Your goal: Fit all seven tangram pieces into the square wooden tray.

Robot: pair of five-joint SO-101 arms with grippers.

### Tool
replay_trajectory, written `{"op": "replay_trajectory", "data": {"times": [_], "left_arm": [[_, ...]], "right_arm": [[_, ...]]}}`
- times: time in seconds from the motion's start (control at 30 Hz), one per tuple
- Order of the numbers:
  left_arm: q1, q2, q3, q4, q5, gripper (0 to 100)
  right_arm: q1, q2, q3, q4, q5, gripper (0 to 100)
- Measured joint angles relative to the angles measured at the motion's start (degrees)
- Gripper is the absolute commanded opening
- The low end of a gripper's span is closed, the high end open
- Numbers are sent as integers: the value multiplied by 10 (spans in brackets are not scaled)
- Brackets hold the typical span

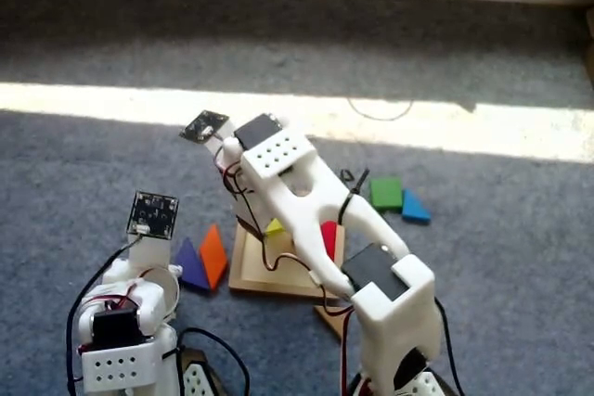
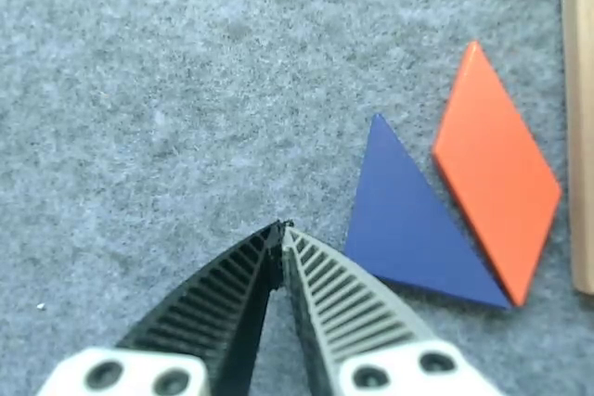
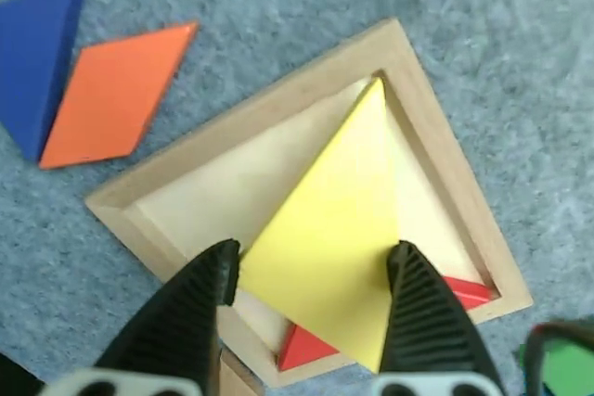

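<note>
R pincer (image 3: 316, 261) spread wide w/ both fingers pressed vs opposite edges of the big yellow triangle (image 3: 343, 220), so it's gripping that piece. Triangle sits over the square wooden tray (image 3: 278, 104), one tip pointing into a tray corner, opposite tip overlapping the red piece (image 3: 306, 350) & the rim. Red piece lies in the tray along one inner wall.

L pincer (image 2: 281, 229) closed, nothing btwn the fingers, tips over bare carpet (image 2: 139, 90), just beside the dark blue triangle (image 2: 404, 220). Orange parallelogram (image 2: 497, 173) lies alongside the blue one, edges nearly touching, btwn it & the tray's outer edge.

High view: green square (image 1: 386, 193) & light blue triangle (image 1: 415, 206) lie together on the carpet, on the tray's far side from the blue/orange pair, apart from the tray. R arm stretches across the tray.
</note>
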Motion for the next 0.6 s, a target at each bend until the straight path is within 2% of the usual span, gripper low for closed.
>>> {"op": "replay_trajectory", "data": {"times": [0.17,0.37,0.6], "left_arm": [[0,0,0,0,0,28],[0,0,0,0,0,28],[0,0,0,0,0,28]], "right_arm": [[0,0,25,-9,34,215],[0,0,26,-11,69,215],[-9,0,26,-11,76,214]]}}
